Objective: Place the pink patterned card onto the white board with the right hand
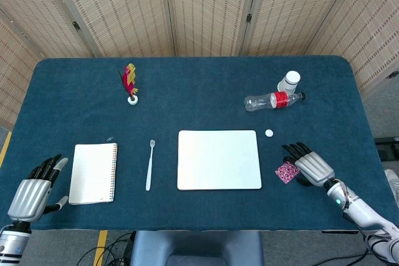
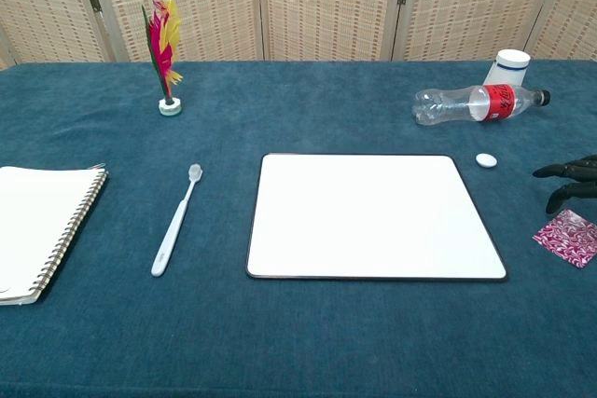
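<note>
Head view: a flat white rectangular board [image 1: 219, 159] lies mid-bench on blue cloth. Just right of it lies the small pink patterned card [image 1: 287, 171]; the right hand [image 1: 310, 166] sits over the card's right edge, fingers spread, holding nothing. The left hand [image 1: 34, 190] rests open at the near left corner.

Chest view: the card [image 2: 568, 238] lies flat beside the board [image 2: 373, 216], with dark fingertips [image 2: 565, 174] just above it.

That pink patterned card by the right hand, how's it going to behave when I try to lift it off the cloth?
The pink patterned card lies flat on the blue tablecloth, so its edge is probably hard to get under. It looks thin and small, likely very light and perhaps bendy. The right hand partly overlaps it; sliding it toward the white board may be easier than pinching.
</note>
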You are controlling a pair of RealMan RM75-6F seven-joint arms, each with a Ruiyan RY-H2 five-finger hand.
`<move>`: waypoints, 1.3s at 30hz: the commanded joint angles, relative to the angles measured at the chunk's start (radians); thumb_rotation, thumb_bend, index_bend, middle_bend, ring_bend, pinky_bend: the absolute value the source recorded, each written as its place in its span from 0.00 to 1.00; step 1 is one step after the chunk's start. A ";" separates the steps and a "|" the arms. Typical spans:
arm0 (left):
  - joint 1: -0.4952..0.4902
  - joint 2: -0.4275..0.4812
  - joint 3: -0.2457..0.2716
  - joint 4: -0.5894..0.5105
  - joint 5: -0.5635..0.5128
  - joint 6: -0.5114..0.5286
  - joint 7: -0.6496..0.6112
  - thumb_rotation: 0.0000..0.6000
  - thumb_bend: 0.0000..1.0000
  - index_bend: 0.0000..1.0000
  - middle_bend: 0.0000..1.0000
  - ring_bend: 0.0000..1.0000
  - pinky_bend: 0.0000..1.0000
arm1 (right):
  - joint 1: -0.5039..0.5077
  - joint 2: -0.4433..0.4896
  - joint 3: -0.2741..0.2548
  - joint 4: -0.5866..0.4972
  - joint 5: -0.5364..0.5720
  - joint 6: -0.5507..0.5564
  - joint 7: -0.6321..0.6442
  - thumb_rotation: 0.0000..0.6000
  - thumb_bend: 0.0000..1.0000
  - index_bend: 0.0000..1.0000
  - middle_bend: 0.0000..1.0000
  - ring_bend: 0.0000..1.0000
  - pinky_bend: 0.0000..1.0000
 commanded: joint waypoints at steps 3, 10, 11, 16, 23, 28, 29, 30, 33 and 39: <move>0.000 0.002 0.001 0.001 0.004 0.002 -0.006 1.00 0.25 0.07 0.07 0.10 0.23 | 0.006 -0.005 -0.002 0.003 0.002 -0.002 0.006 1.00 0.19 0.27 0.00 0.00 0.00; -0.001 0.004 -0.001 0.004 -0.004 -0.002 -0.008 1.00 0.25 0.07 0.07 0.10 0.23 | 0.020 -0.008 -0.005 -0.001 0.008 -0.023 0.008 1.00 0.19 0.31 0.00 0.00 0.00; -0.001 0.004 -0.002 0.004 -0.005 -0.002 -0.009 1.00 0.25 0.07 0.07 0.10 0.23 | 0.022 -0.008 -0.007 -0.001 0.008 -0.026 0.009 1.00 0.19 0.32 0.00 0.00 0.00; -0.002 0.004 -0.002 0.007 -0.009 -0.006 -0.008 1.00 0.25 0.07 0.07 0.10 0.23 | 0.026 -0.011 -0.010 0.000 0.010 -0.030 0.008 1.00 0.19 0.39 0.00 0.00 0.00; -0.002 0.004 -0.003 0.006 -0.011 -0.005 -0.008 1.00 0.25 0.07 0.07 0.10 0.23 | 0.020 0.008 -0.004 -0.027 0.016 0.003 -0.001 1.00 0.19 0.42 0.00 0.00 0.00; -0.002 0.003 0.000 0.002 -0.007 -0.006 -0.002 1.00 0.25 0.07 0.07 0.10 0.23 | 0.013 0.057 0.012 -0.109 0.024 0.052 -0.031 1.00 0.19 0.42 0.00 0.00 0.00; -0.003 0.003 0.000 0.001 -0.005 -0.006 -0.002 1.00 0.25 0.07 0.07 0.10 0.23 | 0.014 0.069 0.017 -0.132 0.028 0.057 -0.039 1.00 0.19 0.42 0.00 0.00 0.00; -0.003 0.004 0.001 0.000 -0.004 -0.006 -0.002 1.00 0.25 0.07 0.07 0.10 0.23 | 0.015 0.077 0.020 -0.146 0.030 0.057 -0.045 1.00 0.19 0.42 0.00 0.00 0.00; -0.002 0.010 0.004 -0.007 0.004 -0.005 -0.025 1.00 0.25 0.07 0.07 0.10 0.23 | 0.032 0.107 0.048 -0.223 0.044 0.060 -0.084 1.00 0.20 0.42 0.00 0.00 0.00; -0.005 0.029 0.013 -0.007 0.030 -0.004 -0.077 1.00 0.25 0.07 0.07 0.10 0.23 | 0.104 0.126 0.110 -0.361 0.116 -0.068 -0.143 1.00 0.20 0.42 0.00 0.00 0.00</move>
